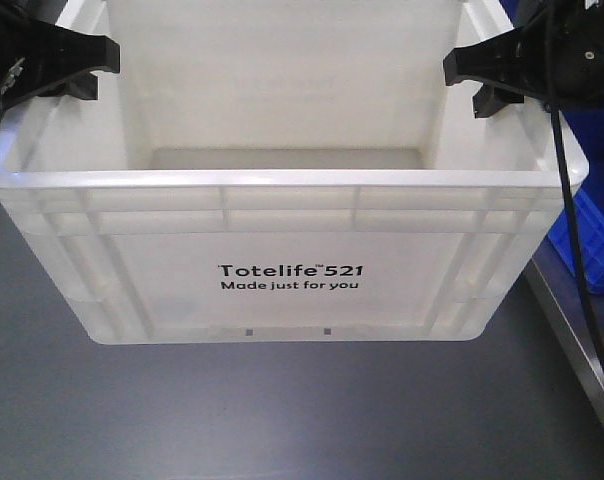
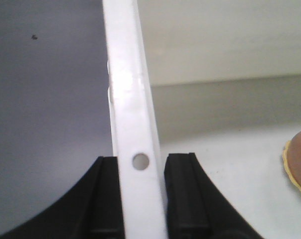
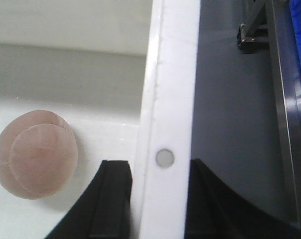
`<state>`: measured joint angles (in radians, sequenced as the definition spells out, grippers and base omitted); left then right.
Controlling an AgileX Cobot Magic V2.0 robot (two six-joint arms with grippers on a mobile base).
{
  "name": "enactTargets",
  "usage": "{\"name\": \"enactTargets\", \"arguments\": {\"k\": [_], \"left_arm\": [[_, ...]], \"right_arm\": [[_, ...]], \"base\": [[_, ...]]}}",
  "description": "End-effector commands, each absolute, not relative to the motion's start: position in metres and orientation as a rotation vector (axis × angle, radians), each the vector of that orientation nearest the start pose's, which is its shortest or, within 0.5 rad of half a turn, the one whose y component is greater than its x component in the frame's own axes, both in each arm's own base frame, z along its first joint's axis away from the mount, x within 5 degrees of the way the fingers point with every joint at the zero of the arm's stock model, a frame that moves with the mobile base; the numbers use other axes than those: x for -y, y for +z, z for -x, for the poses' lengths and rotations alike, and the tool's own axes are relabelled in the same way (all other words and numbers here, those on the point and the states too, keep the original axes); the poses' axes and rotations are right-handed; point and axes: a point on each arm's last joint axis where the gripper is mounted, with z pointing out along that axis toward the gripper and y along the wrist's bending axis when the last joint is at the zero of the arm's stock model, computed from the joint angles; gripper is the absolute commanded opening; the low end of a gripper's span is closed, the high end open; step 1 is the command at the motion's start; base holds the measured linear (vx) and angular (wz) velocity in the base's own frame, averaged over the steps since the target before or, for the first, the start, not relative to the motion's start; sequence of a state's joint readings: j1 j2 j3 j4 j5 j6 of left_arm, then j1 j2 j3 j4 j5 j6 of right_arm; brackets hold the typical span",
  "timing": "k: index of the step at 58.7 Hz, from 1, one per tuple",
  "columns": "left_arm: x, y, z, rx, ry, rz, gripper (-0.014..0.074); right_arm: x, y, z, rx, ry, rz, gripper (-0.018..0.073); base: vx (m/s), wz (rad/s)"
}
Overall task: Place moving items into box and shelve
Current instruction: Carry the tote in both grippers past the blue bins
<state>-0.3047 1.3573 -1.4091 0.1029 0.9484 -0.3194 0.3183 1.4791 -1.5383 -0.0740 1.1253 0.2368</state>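
Observation:
The box (image 1: 302, 180), a large white crate printed "Totelife 521", fills the front view. My left gripper (image 1: 102, 70) is shut across its left side rim (image 2: 128, 89), with one black finger (image 2: 105, 199) outside and the other inside. My right gripper (image 1: 467, 85) is shut the same way across the right side rim (image 3: 173, 74). A pinkish-tan round thing with a flat end lies on the box floor, just left of my right gripper (image 3: 160, 162). A rounded pinkish edge with a yellowish border (image 2: 300, 162) shows at the right of the left wrist view, beyond my left gripper (image 2: 140, 159).
The grey tabletop (image 1: 282, 410) lies below and in front of the box. Blue plastic bins (image 1: 592, 230) stand close to its right side. A metal edge (image 1: 572, 320) runs along the table's right. A black cable (image 1: 572, 200) hangs from the right arm.

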Motion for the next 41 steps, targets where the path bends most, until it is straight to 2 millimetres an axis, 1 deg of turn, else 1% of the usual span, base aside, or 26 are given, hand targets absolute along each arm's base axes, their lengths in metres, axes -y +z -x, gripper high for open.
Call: {"name": "enactTargets", "arguments": {"k": [1, 20, 41], "left_arm": [[0.0723, 0.432, -0.2691, -2.171, -0.169, -0.032, 0.0002], [0.0723, 0.432, -0.2691, -2.171, -0.169, -0.032, 0.0002], [0.0723, 0.432, -0.2691, -2.171, -0.169, -0.032, 0.0002]], "right_arm": [[-0.0813, 0.4253, -0.2868, -2.359, 0.1, 0.125, -0.0005], [-0.0813, 0.4253, -0.2868, -2.359, 0.1, 0.125, -0.0005], [-0.0813, 0.4253, -0.2868, -2.359, 0.1, 0.125, -0.0005]], "base": [[0.4, -0.27], [0.42, -0.16], [0.47, 0.09]]}}
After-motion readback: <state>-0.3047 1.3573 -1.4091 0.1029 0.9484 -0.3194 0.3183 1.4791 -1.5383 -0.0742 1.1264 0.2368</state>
